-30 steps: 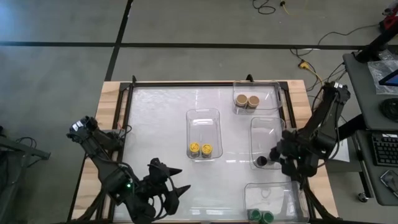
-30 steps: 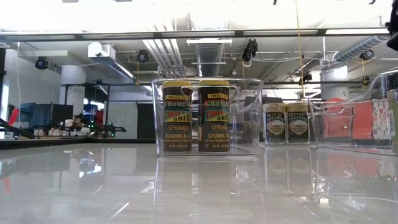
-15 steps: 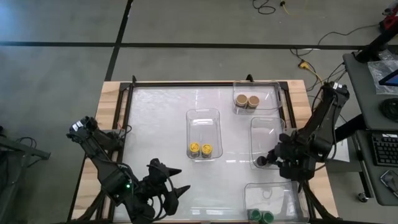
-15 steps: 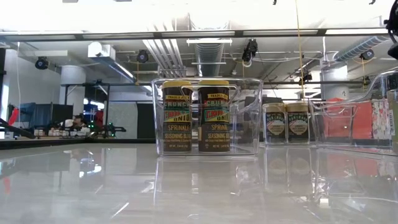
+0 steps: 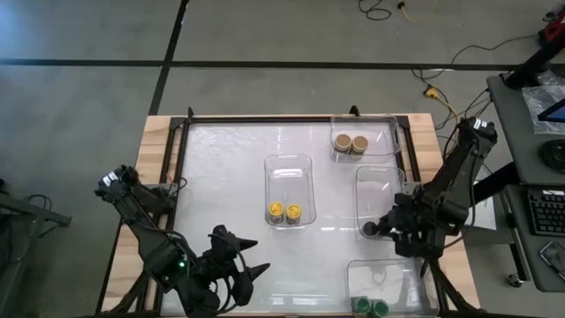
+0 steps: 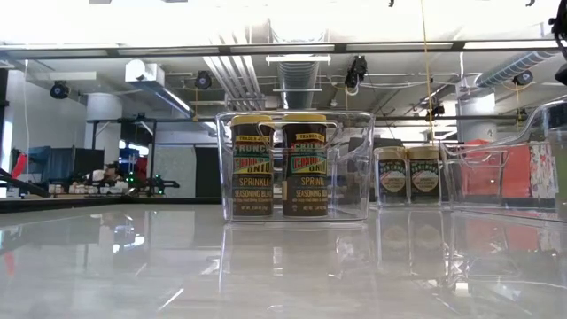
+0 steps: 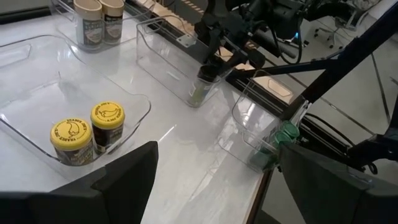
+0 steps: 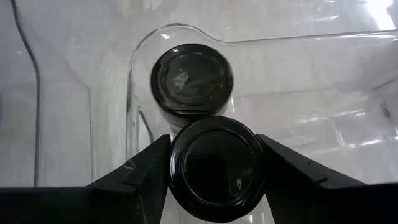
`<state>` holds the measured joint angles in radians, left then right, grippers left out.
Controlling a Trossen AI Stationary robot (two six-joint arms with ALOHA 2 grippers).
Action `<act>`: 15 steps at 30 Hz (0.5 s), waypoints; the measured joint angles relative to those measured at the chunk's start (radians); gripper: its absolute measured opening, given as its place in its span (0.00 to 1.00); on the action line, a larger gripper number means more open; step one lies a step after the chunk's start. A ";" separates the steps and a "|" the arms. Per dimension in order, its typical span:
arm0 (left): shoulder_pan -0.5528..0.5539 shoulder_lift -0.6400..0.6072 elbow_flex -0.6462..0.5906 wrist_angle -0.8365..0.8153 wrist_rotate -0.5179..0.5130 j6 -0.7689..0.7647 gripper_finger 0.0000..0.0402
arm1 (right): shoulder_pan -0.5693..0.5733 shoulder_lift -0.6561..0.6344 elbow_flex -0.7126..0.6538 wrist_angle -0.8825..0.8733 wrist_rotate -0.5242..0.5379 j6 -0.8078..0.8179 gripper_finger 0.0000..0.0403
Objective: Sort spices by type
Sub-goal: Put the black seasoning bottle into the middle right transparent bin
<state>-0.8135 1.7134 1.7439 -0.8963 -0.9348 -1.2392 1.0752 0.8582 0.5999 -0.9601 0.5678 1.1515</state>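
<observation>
My right gripper (image 8: 216, 167) is shut on a black-lidded spice jar (image 8: 214, 149) over the near left corner of the clear middle-right tray (image 5: 380, 177). A second black-lidded jar (image 8: 191, 78) stands in that corner right beside it, and shows in the high view (image 5: 370, 229). Two yellow-lidded jars (image 5: 284, 212) stand in the centre tray. Two tan-lidded jars (image 5: 350, 142) are in the far-right tray. Two green-lidded jars (image 5: 371, 306) are in the near-right tray. My left gripper (image 5: 247, 274) waits open near the table's near edge. My right gripper pinches the black-lidded jar between its two fingers (image 8: 143, 171), one on each side of the round lid's rim (image 8: 180, 168). The fingers come slanting down from above on the table's right side. The jar stays upright, lid up; its lower part is hidden.
The four clear trays have raised walls; the middle-right tray's wall (image 8: 130, 118) curves closely round the standing black-lidded jar. Bare glossy tabletop (image 5: 221, 194) lies left of the centre tray. A dark rail (image 5: 181, 177) frames the table.
My right gripper has sunk a little with the black-lidded jar, toward the tray's near left corner beside the standing jar. The jar stays upright in the hold.
</observation>
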 joint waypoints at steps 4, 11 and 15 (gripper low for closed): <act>0.000 0.000 0.000 0.000 0.001 -0.003 0.79 | 0.000 0.013 0.000 0.006 -0.001 0.000 0.51; -0.001 0.000 0.000 -0.002 0.001 0.000 0.79 | 0.000 0.023 0.000 0.009 -0.018 0.000 0.53; -0.001 0.000 0.000 -0.002 0.001 0.002 0.79 | 0.000 0.022 0.000 0.009 -0.018 0.000 0.54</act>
<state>-0.8146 1.7134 1.7439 -0.8978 -0.9337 -1.2377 1.0756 0.8806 0.5999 -0.9510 0.5499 1.1515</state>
